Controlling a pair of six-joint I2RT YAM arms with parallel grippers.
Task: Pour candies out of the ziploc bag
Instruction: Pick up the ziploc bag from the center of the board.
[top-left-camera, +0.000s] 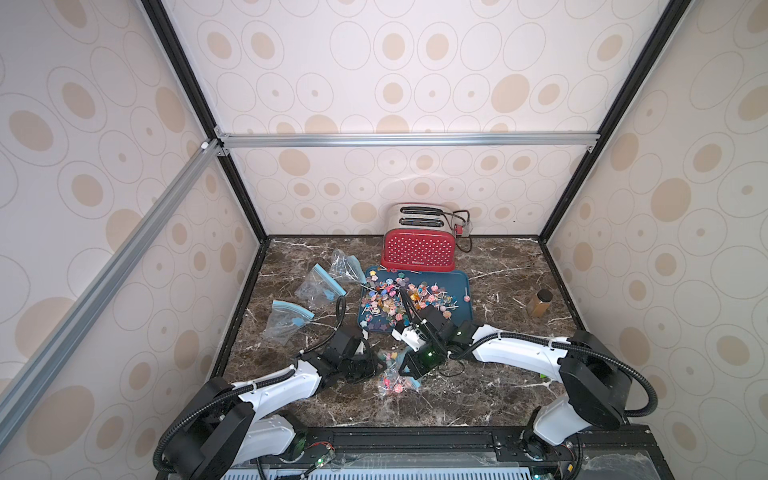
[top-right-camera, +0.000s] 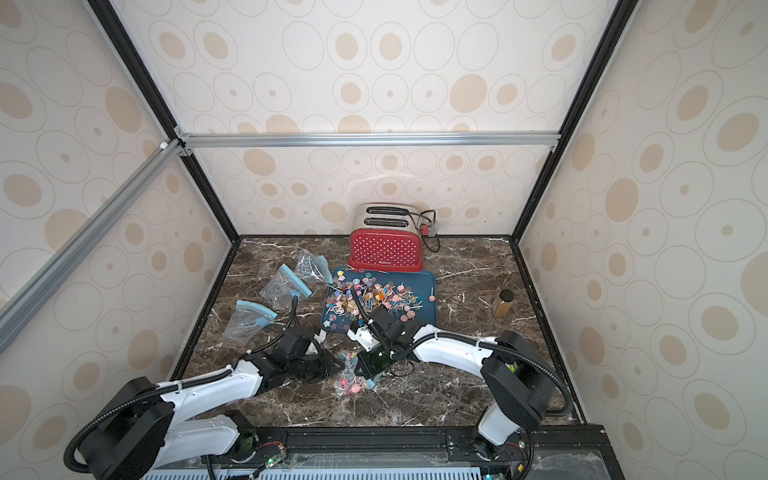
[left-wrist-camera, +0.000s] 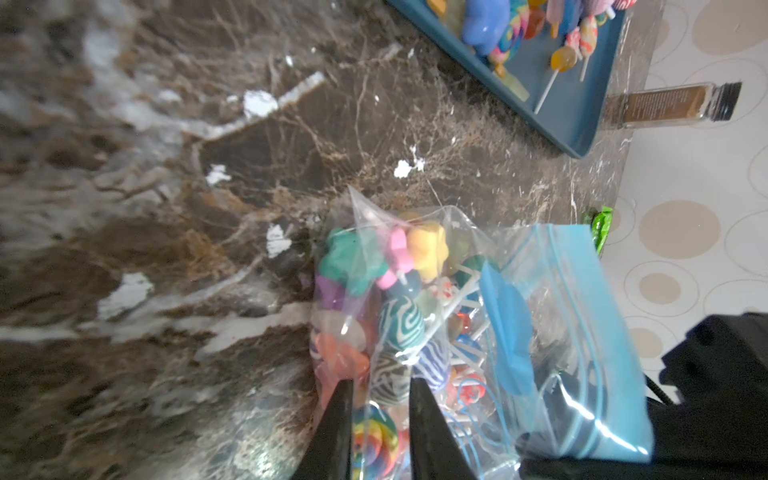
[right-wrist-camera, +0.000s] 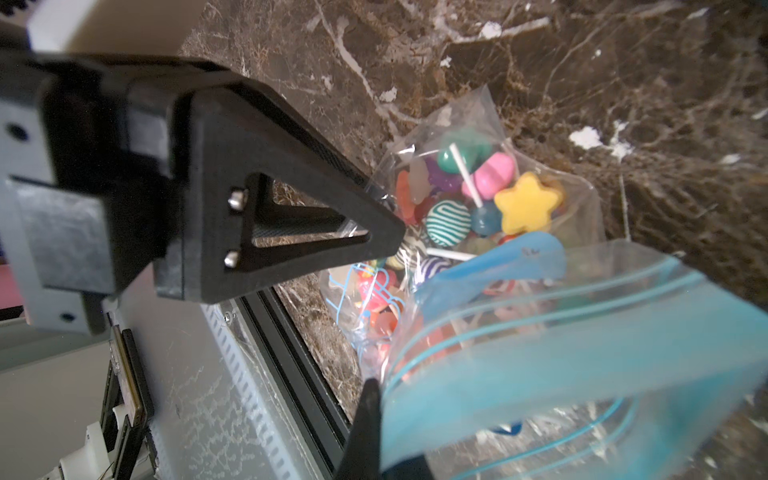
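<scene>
Lying on the dark table (top-left-camera: 478, 395) near the front, the ziploc bag (top-left-camera: 392, 374) was full of candies (right-wrist-camera: 523, 203). Lots more sat on the blue tray (top-left-camera: 459, 278) behind it. Three empty bags (top-left-camera: 291, 318) lay off to the side. The left gripper (left-wrist-camera: 380, 380) had its fingers almost together, squeezing the bag's candy end. The right gripper (top-left-camera: 409, 374) was pinched tight on the bag's blue zip edge.

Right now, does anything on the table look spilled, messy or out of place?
Three empty ziploc bags lie crumpled on the marble table left of the blue tray. The lollipops are piled unevenly, mostly toward the tray's left side. The filled ziploc bag held by the left hand and right hand looks intact.
</scene>
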